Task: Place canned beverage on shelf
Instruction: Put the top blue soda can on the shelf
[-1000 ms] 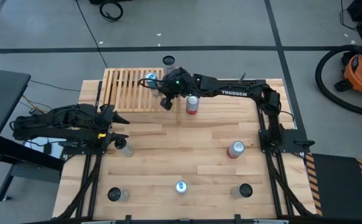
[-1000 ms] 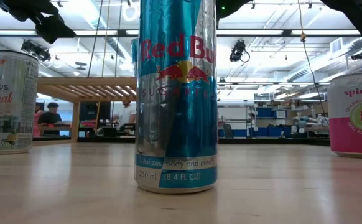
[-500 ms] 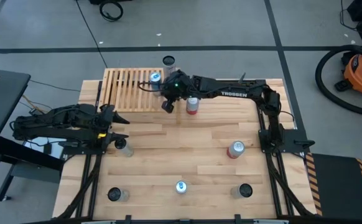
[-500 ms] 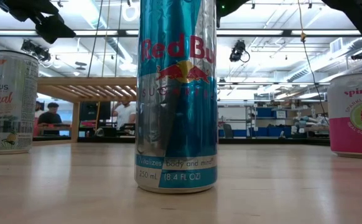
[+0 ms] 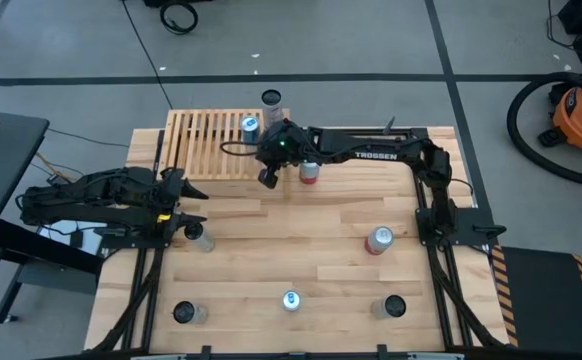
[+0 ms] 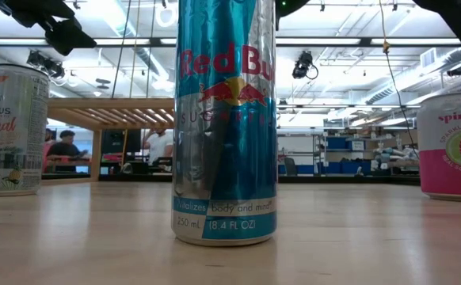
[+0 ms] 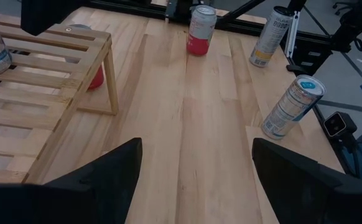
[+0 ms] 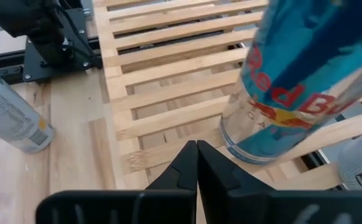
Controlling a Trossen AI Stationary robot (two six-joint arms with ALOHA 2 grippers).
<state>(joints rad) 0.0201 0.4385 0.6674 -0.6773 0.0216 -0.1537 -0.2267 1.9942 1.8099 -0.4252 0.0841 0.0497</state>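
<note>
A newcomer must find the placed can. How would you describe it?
At the table's far edge sits a slatted wooden shelf. The placed can stands on its right end beside another can, by the right gripper; the left gripper waits at the table's left. It is blue and silver, while the red can nearby stands on the tabletop.

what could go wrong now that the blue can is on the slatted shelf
The tall blue Red Bull can stands on the pale wooden slatted shelf near its edge, with gaps between slats; it may tip. The right gripper, shut and close beside it, may bump it or the red can while withdrawing.
</note>
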